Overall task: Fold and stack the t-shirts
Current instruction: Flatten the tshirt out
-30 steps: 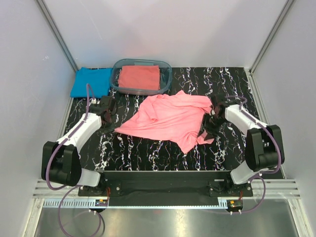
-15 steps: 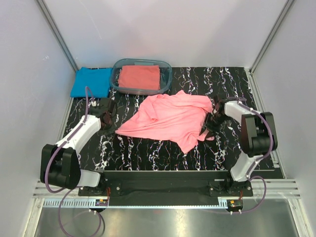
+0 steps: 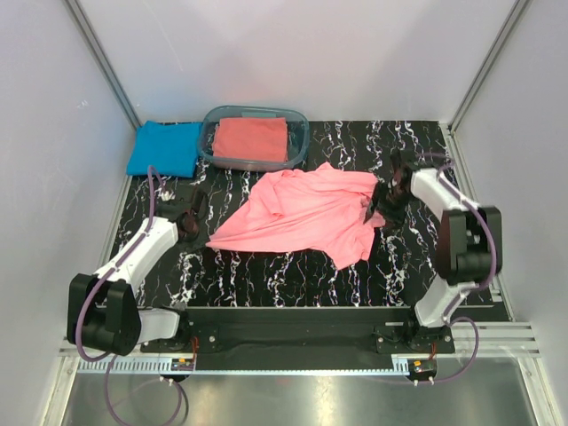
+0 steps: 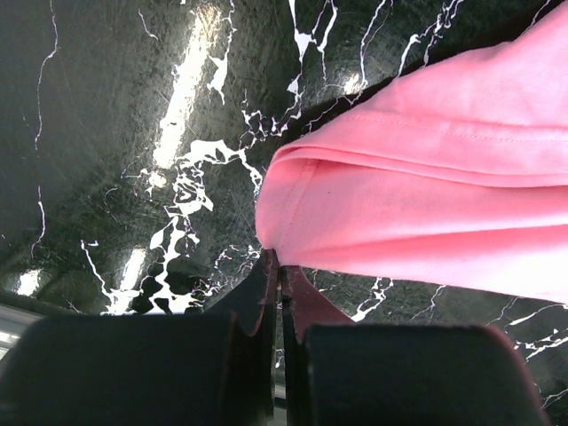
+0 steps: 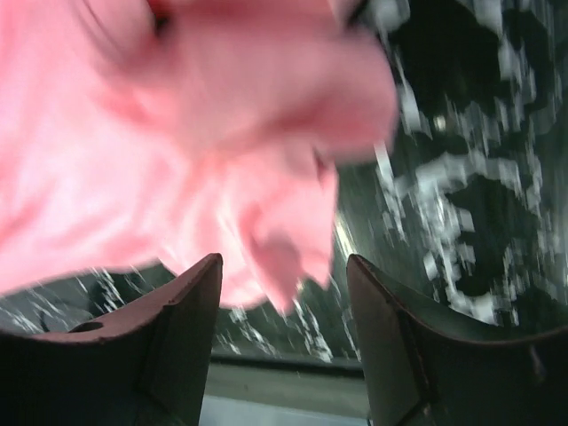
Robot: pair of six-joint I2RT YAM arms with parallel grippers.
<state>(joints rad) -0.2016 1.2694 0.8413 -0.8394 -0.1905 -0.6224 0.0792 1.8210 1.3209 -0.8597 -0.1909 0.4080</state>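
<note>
Blurrily, right gripper [image 5: 284, 266] gapes around pink t-shirt [image 3: 302, 213]; left gripper [image 4: 277, 262] pinches its corner.

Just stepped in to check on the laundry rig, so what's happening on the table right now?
Two robot arms are working on a pink t-shirt lying rumpled and unfolded mid-table. The left claw is shut right at the shirt's left corner; whether it pinches cloth is unclear. The right claw is open, with the shirt's right edge between its fingers. A blue t-shirt lies folded at the far left, and a coral-red t-shirt sits folded in the clear tub.
</note>
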